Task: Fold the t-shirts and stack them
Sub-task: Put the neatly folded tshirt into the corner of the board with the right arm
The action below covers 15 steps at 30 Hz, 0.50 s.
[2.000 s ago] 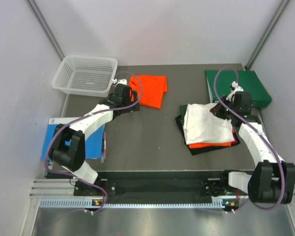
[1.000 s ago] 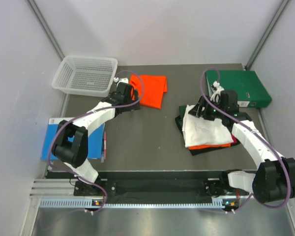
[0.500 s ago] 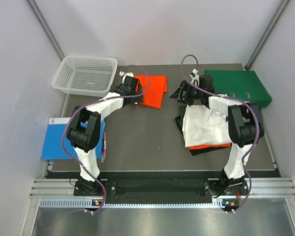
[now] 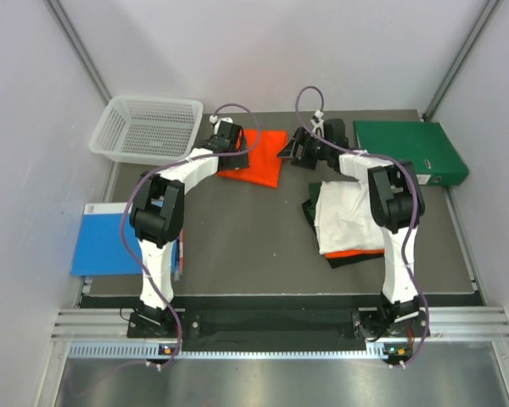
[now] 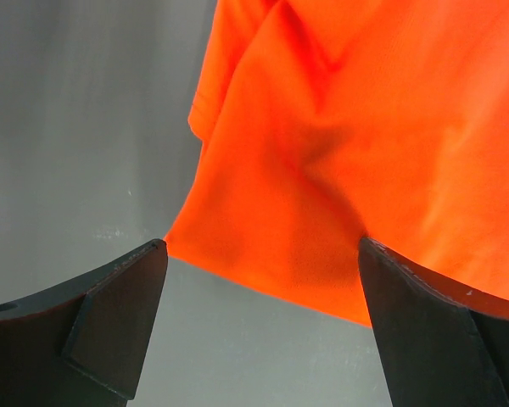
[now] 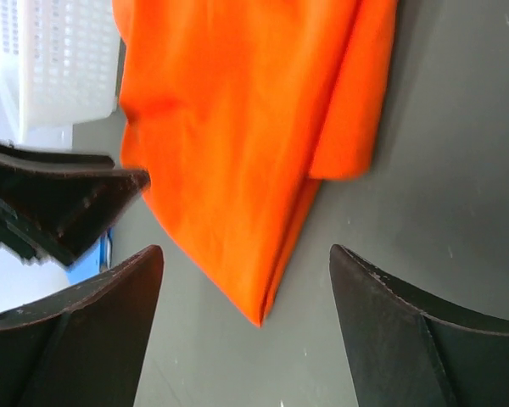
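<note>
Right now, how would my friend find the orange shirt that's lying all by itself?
Start at the dark table, then find the white basket at its far left corner. Just right of the basket lies a folded orange t-shirt. It lies alone on the tabletop, while the other orange shirt is sandwiched in the pile under a white shirt.

You have bare table [image 4: 246,237] open between the orange t-shirt [image 4: 263,159] and the t-shirt stack [image 4: 352,220]. The white basket [image 4: 148,127] stands near the left gripper [image 5: 261,246] on its outer side. The right gripper [image 6: 244,250] hangs at the orange t-shirt's opposite edge, with the green binder [image 4: 411,151] to its right.
</note>
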Tool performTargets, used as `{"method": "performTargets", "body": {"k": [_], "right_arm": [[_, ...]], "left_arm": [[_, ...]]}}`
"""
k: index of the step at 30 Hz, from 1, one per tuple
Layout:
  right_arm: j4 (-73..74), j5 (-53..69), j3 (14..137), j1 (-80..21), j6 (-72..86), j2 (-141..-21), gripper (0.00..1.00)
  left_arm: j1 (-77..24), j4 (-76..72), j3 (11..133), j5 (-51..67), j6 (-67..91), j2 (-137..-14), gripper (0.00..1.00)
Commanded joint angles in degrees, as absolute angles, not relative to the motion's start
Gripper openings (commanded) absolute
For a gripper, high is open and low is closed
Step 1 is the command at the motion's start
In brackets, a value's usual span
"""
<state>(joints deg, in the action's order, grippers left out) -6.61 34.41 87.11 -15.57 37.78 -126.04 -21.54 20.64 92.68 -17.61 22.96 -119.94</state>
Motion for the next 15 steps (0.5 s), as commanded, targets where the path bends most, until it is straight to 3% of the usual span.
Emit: {"method": "performTargets", "body": {"k": [1,8,15], "right_arm": [[-0.2,28.7,94.9,-18.6,36.8,-129.8,0.80],[13.4,14.3,102.4,-22.7,33.6,-132.3,0.80],[14.2,12.0,104.4,-24.3,34.8,-136.2,0.77]], "left_arm": [[-21.6,21.1,93.1,-17.0,22.8,-119.3,0.98],[-21.5,19.3,88.8,-16.8,22.0,-114.5,0.99],[-21.6,18.9,85.9,-17.2,21.3,-108.9,0.99]]}}
